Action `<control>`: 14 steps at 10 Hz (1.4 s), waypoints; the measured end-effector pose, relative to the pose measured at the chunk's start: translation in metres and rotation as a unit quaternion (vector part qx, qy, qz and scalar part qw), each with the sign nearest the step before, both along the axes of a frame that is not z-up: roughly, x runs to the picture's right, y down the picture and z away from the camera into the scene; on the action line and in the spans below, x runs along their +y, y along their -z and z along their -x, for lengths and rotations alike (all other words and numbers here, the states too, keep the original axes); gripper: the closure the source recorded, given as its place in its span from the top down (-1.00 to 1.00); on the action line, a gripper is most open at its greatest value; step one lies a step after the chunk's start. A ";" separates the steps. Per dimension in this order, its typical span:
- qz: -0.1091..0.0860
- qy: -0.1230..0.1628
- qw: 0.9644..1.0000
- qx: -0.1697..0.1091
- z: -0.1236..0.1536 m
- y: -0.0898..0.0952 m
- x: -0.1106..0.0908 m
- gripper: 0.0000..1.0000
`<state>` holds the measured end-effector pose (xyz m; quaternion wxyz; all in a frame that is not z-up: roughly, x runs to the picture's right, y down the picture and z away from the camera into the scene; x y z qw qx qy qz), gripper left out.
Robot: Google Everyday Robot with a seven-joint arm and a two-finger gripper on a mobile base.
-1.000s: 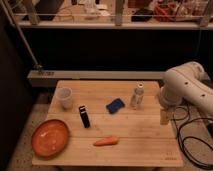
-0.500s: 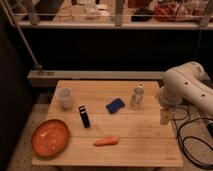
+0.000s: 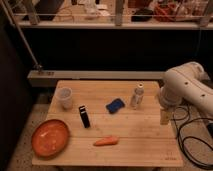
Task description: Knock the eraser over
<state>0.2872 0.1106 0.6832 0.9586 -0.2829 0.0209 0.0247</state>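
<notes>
Jaws of the gripper [image 3: 164, 118] are standing apart, gripping nothing, hanging at the worktop's [image 3: 142, 147] right edge. Well apart from them, the eraser [image 3: 84, 116] is standing upright left of centre, between cup [image 3: 64, 98] and carrot [image 3: 106, 141].

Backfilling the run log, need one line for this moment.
small black rectangular eraser: upright, untouched | gripper: open, empty, at right edge of wooden table, far from eraser | step: knock not yet done
</notes>
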 end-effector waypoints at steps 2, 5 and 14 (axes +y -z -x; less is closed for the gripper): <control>0.000 0.000 1.000 0.000 0.000 0.000 0.000 0.60; -0.004 0.013 1.000 -0.011 0.009 -0.002 -0.002 0.60; -0.018 0.079 0.994 -0.075 0.084 -0.012 -0.009 0.60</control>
